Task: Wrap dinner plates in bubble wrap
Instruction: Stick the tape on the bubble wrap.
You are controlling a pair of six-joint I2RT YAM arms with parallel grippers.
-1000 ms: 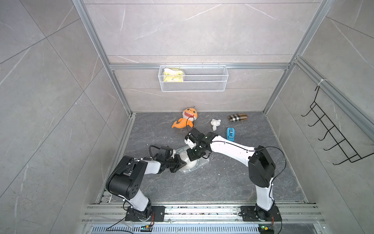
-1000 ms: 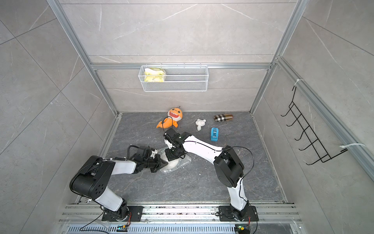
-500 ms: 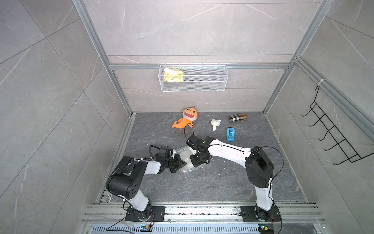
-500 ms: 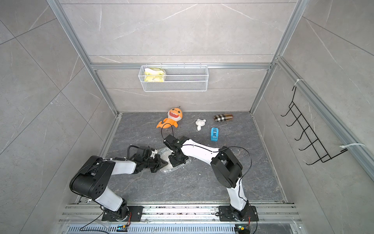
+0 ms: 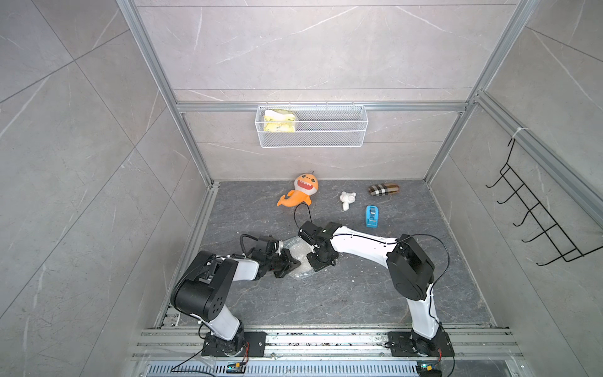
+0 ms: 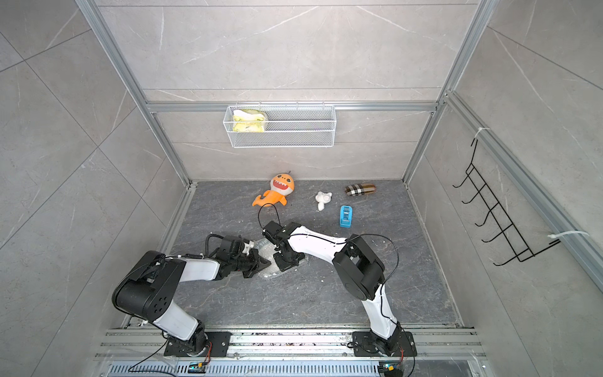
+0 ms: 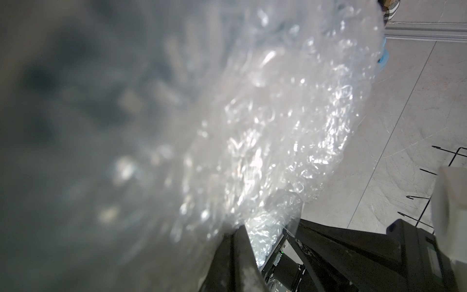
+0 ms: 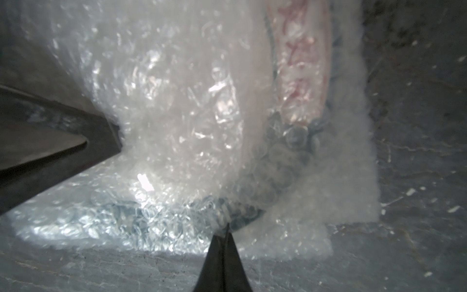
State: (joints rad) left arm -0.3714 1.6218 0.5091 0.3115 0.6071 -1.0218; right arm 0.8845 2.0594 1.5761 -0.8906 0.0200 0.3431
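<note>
We are finding the plate (image 5: 291,243) lying flat on the dark stone surface (image 5: 326,303) between the two arms, with the bubble wrap (image 5: 301,265) crumpled over most of it. In both top views only an arc of the plate's dark lettered rim is showing, on the far side.

The left claw (image 5: 294,261) is reaching in low from the robot's left and is closed on a fold of the bubble wrap. In the left wrist view the sheet (image 7: 278,126) is rising out of the dark fingers (image 7: 237,255) and filling most of the picture.

The right claw (image 5: 318,266) is pointing down onto the right side of the bundle. In the right wrist view it (image 8: 224,230) is closed, its tips meeting at the edge of the bubble wrap (image 8: 177,113). We are not able to tell whether any film is caught between them. There the plate's dark rim (image 8: 283,156) is showing through the bubbles.

Well apart, along the back, an orange toy shark (image 5: 298,194), a small white figure (image 5: 347,199), a checked case (image 5: 383,189) and a blue tape dispenser (image 5: 371,216) are lying on the surface
</note>
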